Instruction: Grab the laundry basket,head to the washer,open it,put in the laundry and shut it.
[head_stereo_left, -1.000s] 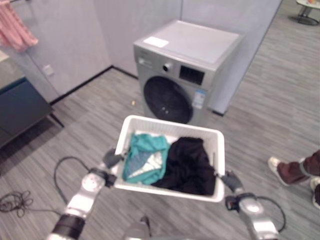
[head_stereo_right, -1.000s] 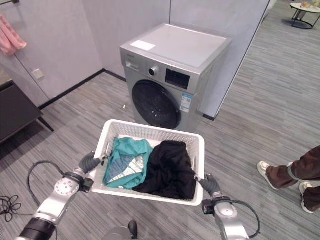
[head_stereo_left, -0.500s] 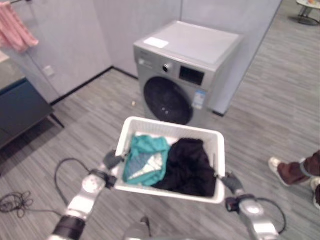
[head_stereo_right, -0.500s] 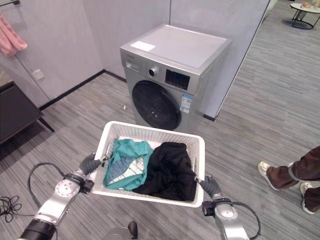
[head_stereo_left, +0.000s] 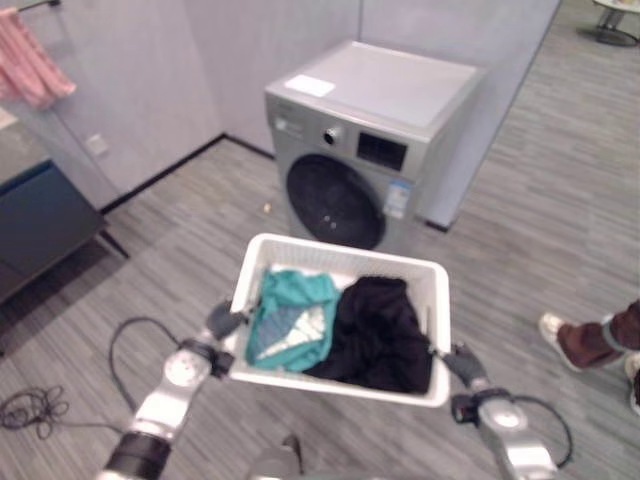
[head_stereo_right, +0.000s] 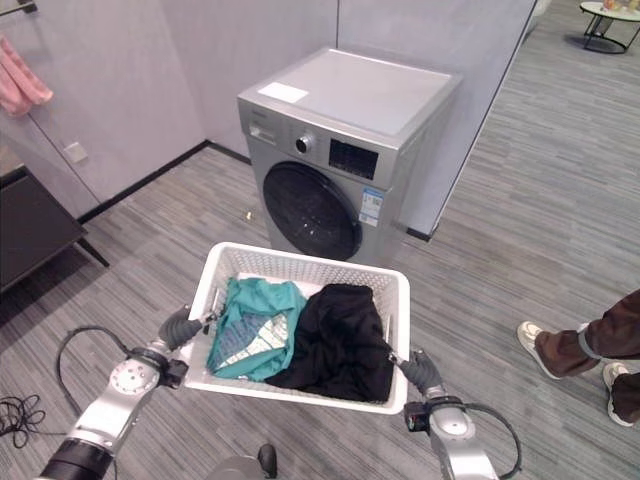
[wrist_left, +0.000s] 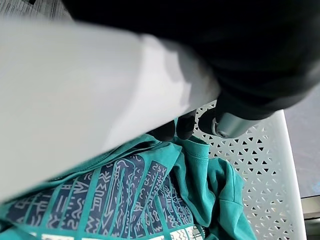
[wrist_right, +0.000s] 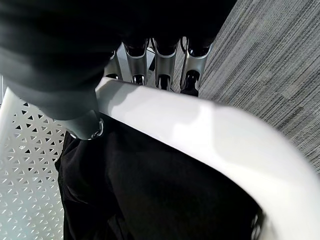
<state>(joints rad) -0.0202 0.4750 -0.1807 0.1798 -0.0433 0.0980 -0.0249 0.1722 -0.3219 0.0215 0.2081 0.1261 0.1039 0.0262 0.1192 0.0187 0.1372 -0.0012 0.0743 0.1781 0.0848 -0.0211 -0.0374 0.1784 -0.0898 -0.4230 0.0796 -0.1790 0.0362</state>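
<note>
barely anything moved vs 1 s ago: laundry basket (head_stereo_right: 300, 268) still carried before closed washer (head_stereo_right: 340, 150), teal + black laundry (head_stereo_right: 300, 335) inside. left robot hand (head_stereo_right: 180, 326) & right robot hand (head_stereo_right: 420, 372) stay curled round basket rim.

White perforated basket (head_stereo_right: 300, 266), teal patterned shirt (head_stereo_right: 250, 325), black garment (head_stereo_right: 340, 340), grey washer (head_stereo_right: 345, 150)

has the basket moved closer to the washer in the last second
No. The laundry basket sits in the same spot in the view, and the gap to the washer door looks unchanged, with both hands gripping its ends.
</note>
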